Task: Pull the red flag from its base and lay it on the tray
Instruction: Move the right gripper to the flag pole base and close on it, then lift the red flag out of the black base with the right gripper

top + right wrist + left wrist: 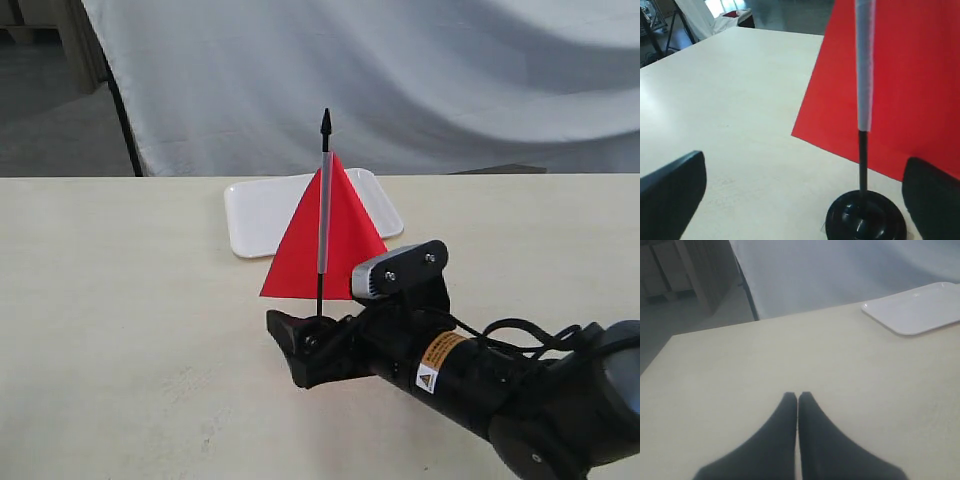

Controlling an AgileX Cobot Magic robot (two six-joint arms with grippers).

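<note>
The red flag [345, 245] stands upright on its thin black pole, grey-white sleeve [865, 65] along the cloth [910, 75]. The pole sits in the round black base [865, 220]. My right gripper [805, 200] is open, raised above the table, with one finger [675, 195] far from the base and the other [932, 195] close beside it; neither touches. In the exterior view this gripper [295, 345] hides most of the base. The white tray [255, 215] lies just behind the flag. My left gripper [797, 396] is shut and empty above bare table, the tray [920, 310] farther off.
The pale table [120, 300] ends at a far edge just behind the tray. A white cloth backdrop [420, 70] hangs beyond it. The right arm's cables and camera housing [400, 268] sit close beside the flag cloth.
</note>
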